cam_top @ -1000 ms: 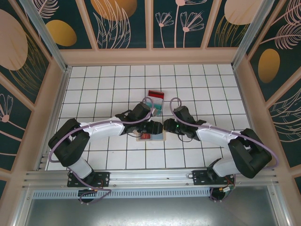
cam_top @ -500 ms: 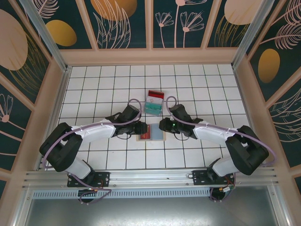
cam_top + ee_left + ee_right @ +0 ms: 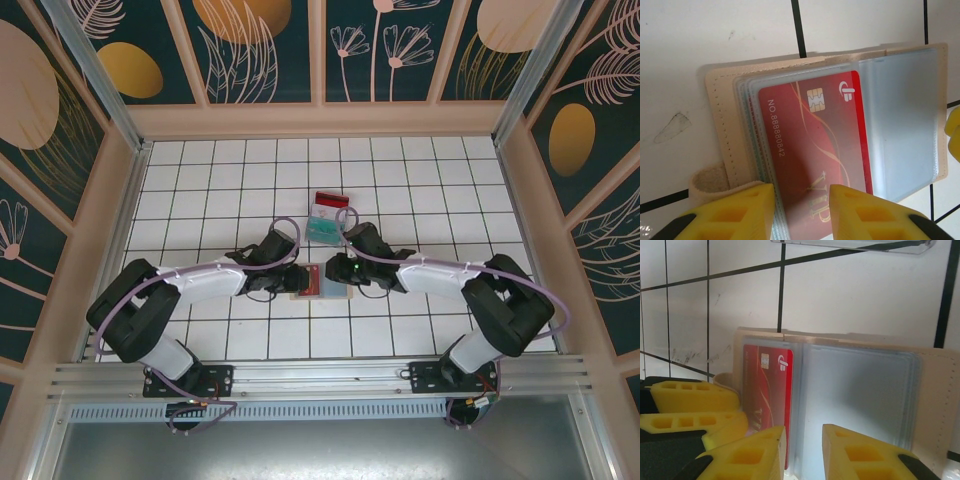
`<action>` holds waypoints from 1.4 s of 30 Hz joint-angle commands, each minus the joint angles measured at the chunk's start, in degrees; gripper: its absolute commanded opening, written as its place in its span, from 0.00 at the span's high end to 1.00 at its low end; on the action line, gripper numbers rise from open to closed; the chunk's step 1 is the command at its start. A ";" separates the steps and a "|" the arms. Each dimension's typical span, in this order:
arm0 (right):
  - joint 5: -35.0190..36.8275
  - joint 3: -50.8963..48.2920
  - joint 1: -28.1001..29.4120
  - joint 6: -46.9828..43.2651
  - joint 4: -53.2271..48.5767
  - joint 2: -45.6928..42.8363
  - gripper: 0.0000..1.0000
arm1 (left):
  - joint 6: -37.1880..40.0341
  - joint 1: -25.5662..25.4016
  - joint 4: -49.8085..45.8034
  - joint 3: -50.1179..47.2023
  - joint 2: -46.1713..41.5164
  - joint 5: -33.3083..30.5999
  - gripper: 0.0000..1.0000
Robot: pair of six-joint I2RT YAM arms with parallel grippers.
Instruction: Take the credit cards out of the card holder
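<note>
Both jaws neared the card holder (image 3: pixel 720 112), narrowly spread; sleeve (image 3: pixel 902 125) covers red card (image 3: pixel 810 150).

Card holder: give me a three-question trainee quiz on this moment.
1. True or false: the red card is already out of the holder.
2. The clear sleeve beside the red card looks: A empty, B holding a teal card, C holding a white card.
3. In the top view, where do the loose cards lie relative to the holder?
Key: 1 false, it sits under a clear sleeve. 2 A. 3 Beyond its far edge.
</note>
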 commanded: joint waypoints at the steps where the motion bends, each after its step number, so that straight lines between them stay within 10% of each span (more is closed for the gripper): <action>1: -1.97 1.79 0.71 0.59 1.74 1.23 0.77 | -0.80 -0.01 1.09 -0.92 1.17 1.29 0.65; 42: -10.05 3.04 0.97 1.92 5.02 9.58 0.92 | -1.15 -0.03 2.11 -1.29 2.31 2.84 0.69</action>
